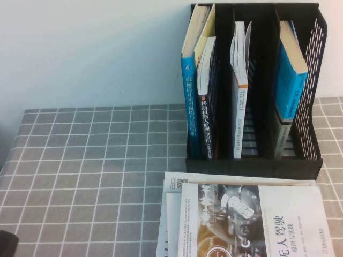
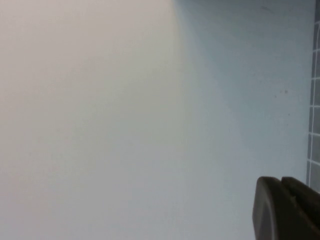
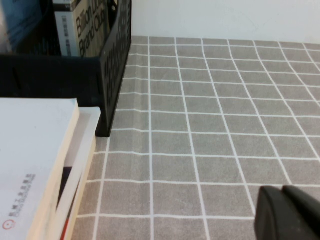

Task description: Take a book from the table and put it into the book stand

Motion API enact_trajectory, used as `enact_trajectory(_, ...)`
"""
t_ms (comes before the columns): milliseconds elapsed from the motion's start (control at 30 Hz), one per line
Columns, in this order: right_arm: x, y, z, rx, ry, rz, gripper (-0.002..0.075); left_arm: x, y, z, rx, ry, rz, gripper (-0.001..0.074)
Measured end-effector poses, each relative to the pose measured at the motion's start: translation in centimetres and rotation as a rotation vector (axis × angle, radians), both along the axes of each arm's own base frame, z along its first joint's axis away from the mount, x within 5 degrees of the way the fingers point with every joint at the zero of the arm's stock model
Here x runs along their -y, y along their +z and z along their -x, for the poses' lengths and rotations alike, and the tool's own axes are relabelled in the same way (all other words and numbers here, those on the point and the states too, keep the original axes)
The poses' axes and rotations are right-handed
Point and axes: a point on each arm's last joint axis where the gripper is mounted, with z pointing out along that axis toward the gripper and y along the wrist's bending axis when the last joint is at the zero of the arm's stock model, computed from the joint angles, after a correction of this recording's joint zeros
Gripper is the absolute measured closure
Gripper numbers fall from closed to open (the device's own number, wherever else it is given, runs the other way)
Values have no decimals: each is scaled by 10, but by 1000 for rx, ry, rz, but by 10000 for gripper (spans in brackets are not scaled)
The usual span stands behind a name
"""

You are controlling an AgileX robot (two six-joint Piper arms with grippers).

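**Pre-grasp: no book taken up, both arms held back**

Nearest me, my left gripper (image 2: 285, 210) faces a blank pale wall beyond the desk's left side; its jaws look pressed together and empty. My right gripper (image 3: 290, 212) hangs low over the desk to the right of the book stack (image 1: 241, 219), jaws likewise together, holding nothing.

The stack lies flat at the near edge of the desk (image 1: 91, 160), just in front of the book stand (image 1: 254, 85). Its top book (image 1: 257, 222), white with a dark cover picture, is untouched. I judge the task is at its start.

Next move, in my judgement: part the right jaws, come in at the stack's right edge, and lift the top book clear of those beneath.

The stand holds several upright books; the gaps between look usable.

Grey gridded cloth, lightly creased. Plain white wall behind.
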Motion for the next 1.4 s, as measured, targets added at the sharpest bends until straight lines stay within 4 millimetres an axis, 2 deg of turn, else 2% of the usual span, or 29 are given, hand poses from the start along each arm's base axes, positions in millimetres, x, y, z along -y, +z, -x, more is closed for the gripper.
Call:
enact_trajectory(200,0,0,0,0,0,0,731,1,0,0,3,-10,-7,738)
enact_trajectory(467,0,0,0,0,0,0,731,-27,-4,-4,-56,302,51,738)
enact_trajectory(567,0,0,0,0,0,0,731,-32,-5,-4,-73,355,96,738)
enact_trajectory(633,0,0,0,0,0,0,731,-33,-6,-4,-97,343,293,738)
enact_trajectory(800,0,0,0,0,0,0,731,-33,-6,-4,-198,246,1185,738)
enact_trajectory(867,0,0,0,0,0,0,731,-33,-6,-4,-229,203,1472,738)
enact_trajectory(967,0,0,0,0,0,0,731,-32,-6,-4,-267,142,1805,738)
enact_trajectory(1167,0,0,0,0,0,0,731,-23,-4,-4,-408,-19,2204,738)
enact_trajectory(1300,0,0,0,0,0,0,731,-13,-2,-3,-559,-131,2345,738)
enact_trajectory(1400,0,0,0,0,0,0,731,-11,-2,-3,-607,-161,2445,738)
